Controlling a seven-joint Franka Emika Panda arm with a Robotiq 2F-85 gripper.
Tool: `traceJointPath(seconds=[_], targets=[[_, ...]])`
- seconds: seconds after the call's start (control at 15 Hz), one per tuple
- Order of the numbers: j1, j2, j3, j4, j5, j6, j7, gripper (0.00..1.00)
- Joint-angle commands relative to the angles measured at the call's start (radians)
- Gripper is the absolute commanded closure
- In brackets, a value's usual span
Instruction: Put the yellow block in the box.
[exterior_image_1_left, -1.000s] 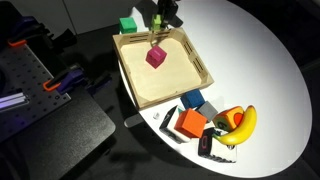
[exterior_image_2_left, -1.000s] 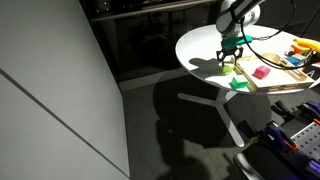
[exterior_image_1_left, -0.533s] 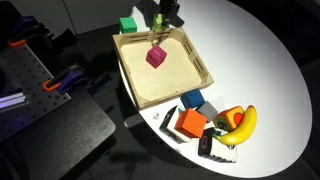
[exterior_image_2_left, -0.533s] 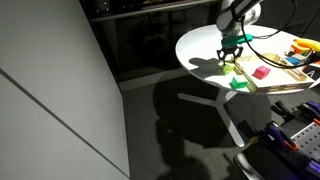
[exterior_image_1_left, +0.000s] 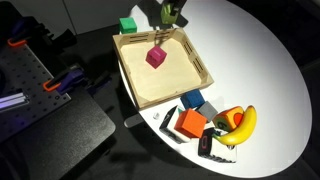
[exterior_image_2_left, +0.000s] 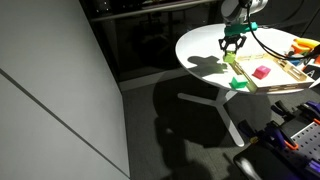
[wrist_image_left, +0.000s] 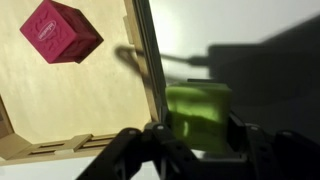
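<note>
In the wrist view the yellow block (wrist_image_left: 197, 115), a pale yellow-green cube, sits between the fingers of my gripper (wrist_image_left: 196, 140), which is shut on it. It hangs over the white table just outside the box rim (wrist_image_left: 150, 70). The box is a shallow light-wood tray and shows in both exterior views (exterior_image_1_left: 205, 70) (exterior_image_2_left: 268, 82). A magenta cube (wrist_image_left: 60, 30) lies inside it. In both exterior views the gripper (exterior_image_1_left: 168, 14) (exterior_image_2_left: 233, 42) is beyond the far edge of the box, above the table.
A saturated green cube (exterior_image_1_left: 128, 24) (exterior_image_2_left: 240, 84) lies on the table beside a corner of the box. A banana (exterior_image_1_left: 243, 122) and orange, blue and dark blocks (exterior_image_1_left: 190, 122) cluster near the other end. The round white table (exterior_image_1_left: 260, 60) drops off at its edge.
The gripper has risen with the yellow block in it and shifted slightly away from the box edge. The magenta cube and the box have not moved.
</note>
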Motion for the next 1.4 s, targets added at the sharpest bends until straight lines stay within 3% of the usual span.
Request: traceJointPath(seconds=[0.0,1.07,1.13,1.2,1.33], targets=[[-0.02,-0.089,0.006,-0.061,0.016,-0.014,-0.041,0.72],[-0.091,-0.283,-0.046,-0.378,0.0,0.0,-0.021,0.72],[-0.095,-0.292,-0.047,-0.393,0.002,0.001,-0.027,0.22],[-0.098,-0.3,-0.048,-0.406,0.005,0.002,-0.032,0.2],[-0.104,-0.329,-0.041,-0.438,0.013,0.015,-0.056,0.06]])
